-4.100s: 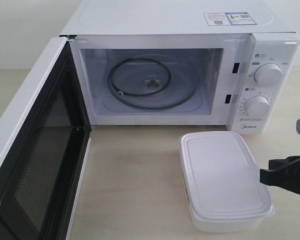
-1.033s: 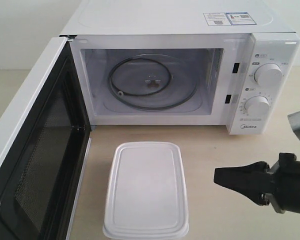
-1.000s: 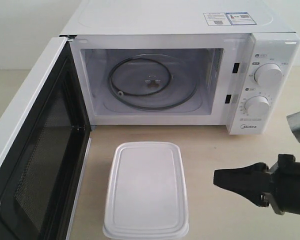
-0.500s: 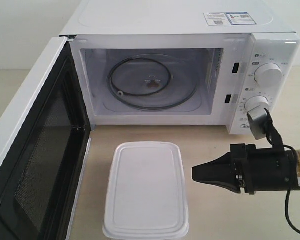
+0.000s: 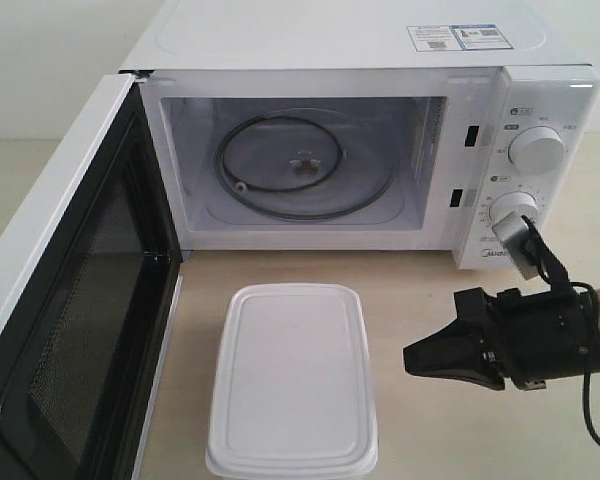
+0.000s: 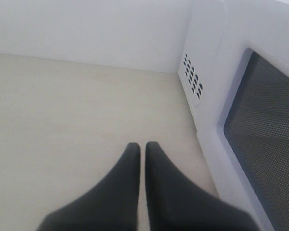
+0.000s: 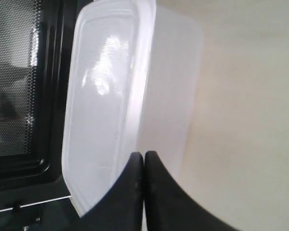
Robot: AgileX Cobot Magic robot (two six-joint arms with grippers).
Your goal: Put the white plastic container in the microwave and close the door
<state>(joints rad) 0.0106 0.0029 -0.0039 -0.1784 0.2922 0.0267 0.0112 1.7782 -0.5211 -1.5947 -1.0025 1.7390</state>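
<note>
One white plastic container lies lidded on the counter just before the microwave, its short edge facing the open cavity with bare counter between. The door stands swung wide, just beside one long edge of the container. The right pincer, tips pressed together and empty, points at the other long edge without touching. The left pincer, also pressed together, hovers outside the door.
</note>
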